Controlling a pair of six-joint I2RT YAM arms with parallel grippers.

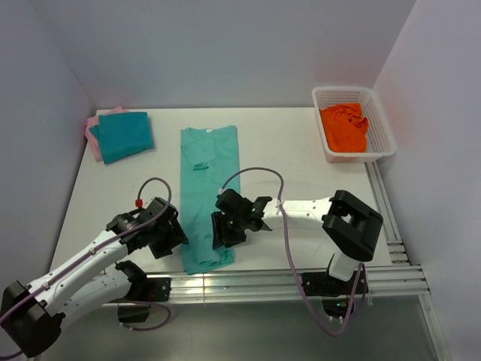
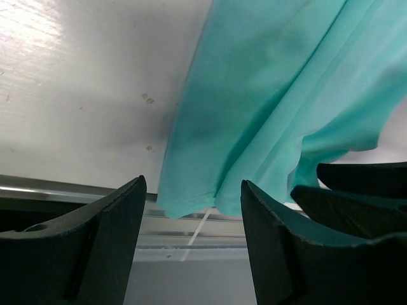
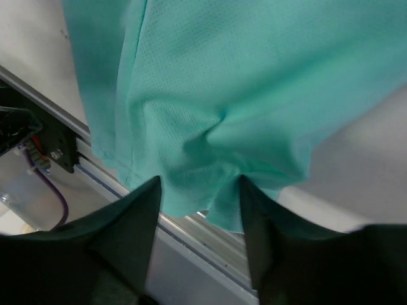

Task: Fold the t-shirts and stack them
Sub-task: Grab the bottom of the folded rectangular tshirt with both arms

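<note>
The light mint-green t-shirt [image 1: 208, 188] lies as a long narrow strip down the middle of the table, collar at the far end, hem at the near edge. The darker teal t-shirt [image 1: 125, 135] lies folded at the far left on top of the pink t-shirt [image 1: 93, 135]. My left gripper [image 1: 173, 235] is open at the left edge of the mint shirt's near end; the hem [image 2: 191, 203] hangs between its fingertips [image 2: 193, 190]. My right gripper [image 1: 225, 229] is open over the strip's right edge, with bunched mint cloth [image 3: 210, 127] between its fingertips [image 3: 198, 184].
A white basket [image 1: 379, 113] with an orange cloth [image 1: 346, 128] stands at the far right. The aluminium rail of the table's near edge [image 1: 285, 278] runs just under the shirt's hem. My right gripper's dark fingers [image 2: 362, 184] show in the left wrist view.
</note>
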